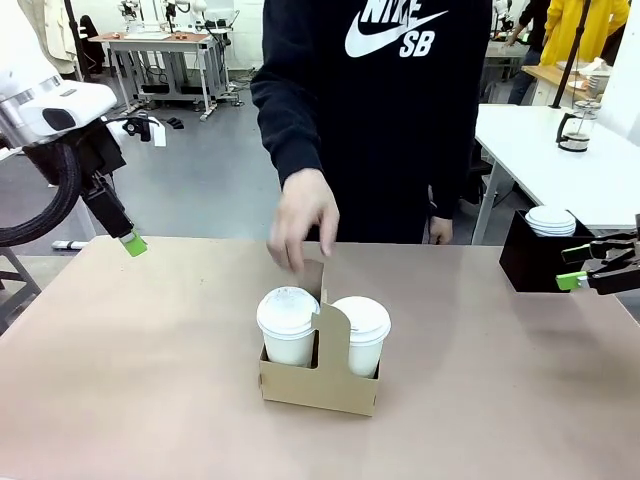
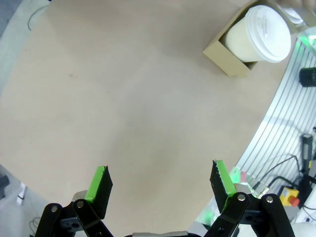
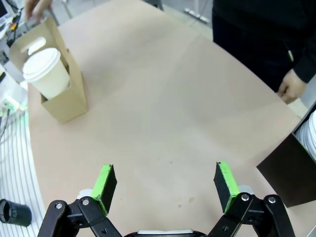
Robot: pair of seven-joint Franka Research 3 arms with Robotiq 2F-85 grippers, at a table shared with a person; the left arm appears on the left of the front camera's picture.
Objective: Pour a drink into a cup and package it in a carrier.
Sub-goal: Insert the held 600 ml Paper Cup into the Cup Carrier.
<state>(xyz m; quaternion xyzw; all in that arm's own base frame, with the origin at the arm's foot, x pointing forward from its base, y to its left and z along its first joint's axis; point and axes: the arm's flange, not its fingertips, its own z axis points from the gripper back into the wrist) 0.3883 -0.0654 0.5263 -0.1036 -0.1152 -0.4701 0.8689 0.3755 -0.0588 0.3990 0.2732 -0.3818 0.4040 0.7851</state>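
We're sitting at a tan table (image 1: pixel 120 380) with a matte, smooth top, and a person in a black sweatshirt is standing at the far side. Their hand (image 1: pixel 303 220) is hanging fingers-down just above the carrier's handle, slightly blurred; we can't tell if it's touching. Their other hand (image 3: pixel 292 85) is resting down by the far edge.

Our left arm (image 1: pixel 50 120) is hovering off the left edge, white shell with a thick black cable looping under it. The left gripper (image 2: pixel 160 182) is pointing down at bare table, jaws spread wide, nothing between the green pads. The right gripper (image 3: pixel 165 180) is tilted well off vertical on the right side, jaws wide and empty.

The carrier (image 1: pixel 318 378) is sitting mid-table, brown cardboard, boxy with an upright centre handle. Two cups (image 1: pixel 288 325) are standing upright in its wells, side by side, white paper with round plastic sip lids.

A black box (image 1: pixel 530 262) is sitting near the right gripper, white lids (image 1: pixel 551 220) stacked in it.
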